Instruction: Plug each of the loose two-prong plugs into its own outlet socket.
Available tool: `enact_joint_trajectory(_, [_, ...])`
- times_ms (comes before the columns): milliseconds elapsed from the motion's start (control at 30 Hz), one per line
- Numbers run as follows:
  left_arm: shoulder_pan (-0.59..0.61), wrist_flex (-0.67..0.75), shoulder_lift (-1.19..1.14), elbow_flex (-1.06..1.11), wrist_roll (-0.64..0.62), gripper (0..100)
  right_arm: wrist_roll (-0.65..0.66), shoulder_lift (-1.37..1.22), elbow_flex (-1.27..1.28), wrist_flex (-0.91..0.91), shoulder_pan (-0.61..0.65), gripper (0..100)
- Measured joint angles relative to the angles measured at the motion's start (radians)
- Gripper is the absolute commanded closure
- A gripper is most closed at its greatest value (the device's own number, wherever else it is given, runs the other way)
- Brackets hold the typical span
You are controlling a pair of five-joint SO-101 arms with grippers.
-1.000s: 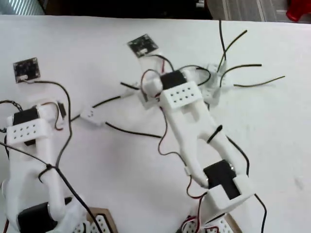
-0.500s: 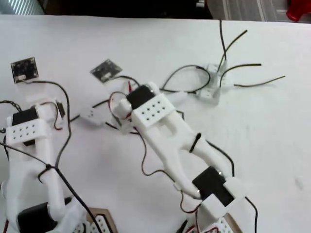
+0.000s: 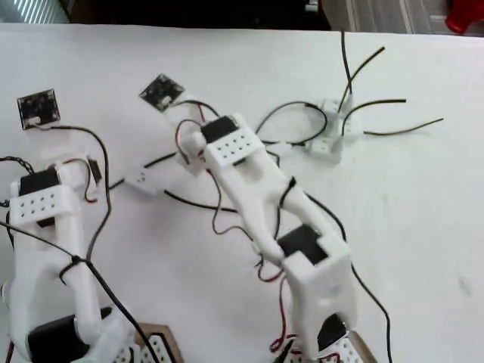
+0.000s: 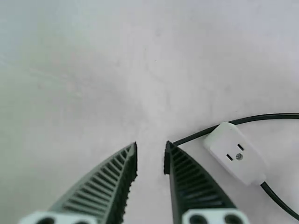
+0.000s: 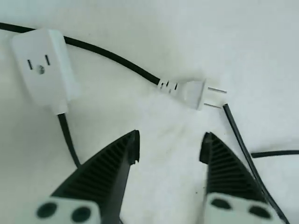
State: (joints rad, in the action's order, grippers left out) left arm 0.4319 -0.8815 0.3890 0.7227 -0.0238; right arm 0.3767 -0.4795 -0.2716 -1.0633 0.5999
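right end effector point(image 5: 170, 140) spread wide, empty, hanging over loose plug point(image 5: 194, 92), likely framing its body for a grasp | plug flat on surface point(image 3: 423, 227) left of centre, prongs facing away from socket point(image 5: 44, 65) | left end effector point(image 4: 150, 151) barely parted, empty, near left edge

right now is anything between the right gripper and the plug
Nothing visible. The plug lies on the table just ahead of the open right gripper. A black cord runs past its prongs, off to one side, not across the path.
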Motion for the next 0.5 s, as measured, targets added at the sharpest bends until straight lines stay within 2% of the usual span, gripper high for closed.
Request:
enact_joint_trajectory(267, [0.0,0.0,0.0,0.0,0.0,89,0.098,-0.282,-0.29,-0.049,-0.005,72.6])
enact_joint_trajectory(500, [0.0,0.0,0.0,0.0,0.0,89,0.133,-0.419,-0.439,-0.051,-0.005,72.7])
